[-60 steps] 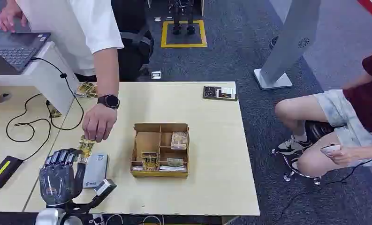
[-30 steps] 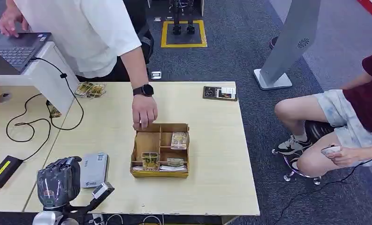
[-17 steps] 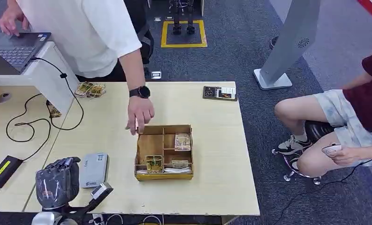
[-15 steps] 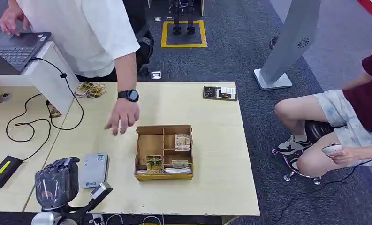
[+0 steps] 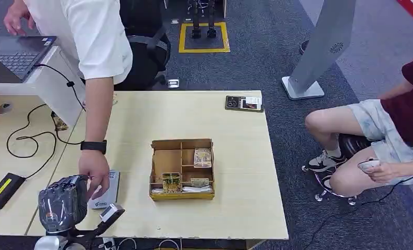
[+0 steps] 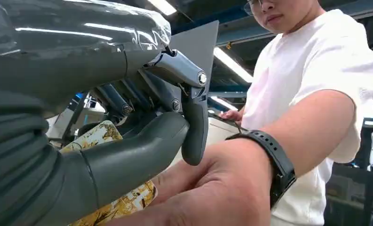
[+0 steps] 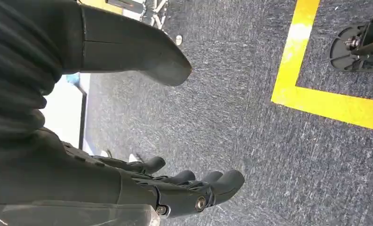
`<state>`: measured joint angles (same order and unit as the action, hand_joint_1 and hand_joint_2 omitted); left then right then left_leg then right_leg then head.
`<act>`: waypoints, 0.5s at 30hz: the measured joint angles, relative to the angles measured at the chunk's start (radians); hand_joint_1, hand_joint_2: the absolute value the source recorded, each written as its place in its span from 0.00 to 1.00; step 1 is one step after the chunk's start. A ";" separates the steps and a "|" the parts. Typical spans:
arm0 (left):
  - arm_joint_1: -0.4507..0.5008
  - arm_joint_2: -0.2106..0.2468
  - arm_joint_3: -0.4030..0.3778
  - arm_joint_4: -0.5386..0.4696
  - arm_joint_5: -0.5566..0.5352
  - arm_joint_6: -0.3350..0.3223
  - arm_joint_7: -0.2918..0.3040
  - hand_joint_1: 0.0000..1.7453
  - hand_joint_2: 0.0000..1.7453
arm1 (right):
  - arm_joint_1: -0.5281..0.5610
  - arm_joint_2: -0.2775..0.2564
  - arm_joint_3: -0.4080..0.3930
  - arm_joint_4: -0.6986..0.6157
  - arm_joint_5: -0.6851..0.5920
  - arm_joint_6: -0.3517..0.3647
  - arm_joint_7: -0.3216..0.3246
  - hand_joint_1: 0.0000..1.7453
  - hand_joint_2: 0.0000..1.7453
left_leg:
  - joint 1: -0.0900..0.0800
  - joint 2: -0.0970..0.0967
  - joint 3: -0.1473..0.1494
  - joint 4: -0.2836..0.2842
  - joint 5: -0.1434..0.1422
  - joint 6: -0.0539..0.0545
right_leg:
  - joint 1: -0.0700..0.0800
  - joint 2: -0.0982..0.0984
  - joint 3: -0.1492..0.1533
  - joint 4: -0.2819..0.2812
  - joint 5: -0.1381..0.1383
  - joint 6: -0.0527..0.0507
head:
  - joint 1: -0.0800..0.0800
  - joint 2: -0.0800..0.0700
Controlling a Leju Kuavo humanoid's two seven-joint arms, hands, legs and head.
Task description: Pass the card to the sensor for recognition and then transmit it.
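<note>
1. The person's hand has swung from the wooden tray to the left hand.
2. The left hand pinches a card by thumb and fingers.
3. The card looks thin, stiff, slick: best held by its edges. The right hand hangs empty, fingers apart.

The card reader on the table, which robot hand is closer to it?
Left. The left robot hand is raised beside the card reader, holding a card. The right robot hand hangs open over carpet, away from the table.

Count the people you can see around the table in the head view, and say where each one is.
2. A standing person in a white shirt at the table's far left reaches a hand down beside the robot's left hand; a seated person is off the table's right. Others may be out of frame.
</note>
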<state>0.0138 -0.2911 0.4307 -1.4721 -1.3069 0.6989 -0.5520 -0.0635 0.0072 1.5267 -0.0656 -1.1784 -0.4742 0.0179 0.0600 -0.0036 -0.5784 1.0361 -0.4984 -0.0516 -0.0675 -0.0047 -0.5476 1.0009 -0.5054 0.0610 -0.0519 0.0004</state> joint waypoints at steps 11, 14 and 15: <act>-0.002 0.000 0.005 0.000 0.008 0.000 -0.011 1.00 1.00 | 0.000 0.000 0.000 0.000 -0.014 -0.002 0.000 0.00 1.00 | 0.000 0.000 0.000 0.000 0.000 0.000 | 0.000 0.000 0.000 0.000 0.000 0.000 | 0.000 0.000; -0.002 0.000 0.006 0.000 0.011 0.000 -0.011 1.00 1.00 | 0.000 0.000 0.000 0.000 -0.013 -0.005 0.000 0.00 1.00 | 0.000 0.000 0.000 0.000 0.000 0.000 | 0.000 0.001 0.000 0.000 0.000 0.000 | 0.000 0.000; -0.002 0.000 0.006 0.000 0.011 0.000 -0.011 1.00 1.00 | 0.000 0.000 0.000 0.000 -0.013 -0.006 0.000 0.00 1.00 | 0.000 0.000 0.000 0.000 0.000 0.000 | 0.000 0.001 0.000 0.000 0.000 0.000 | 0.000 0.000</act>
<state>0.0114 -0.2911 0.4368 -1.4721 -1.2959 0.6989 -0.5631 -0.0635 0.0072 1.5263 -0.0660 -1.1917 -0.4803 0.0183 0.0600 -0.0032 -0.5784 1.0361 -0.4984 -0.0516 -0.0675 -0.0041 -0.5479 1.0009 -0.5054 0.0610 -0.0519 0.0004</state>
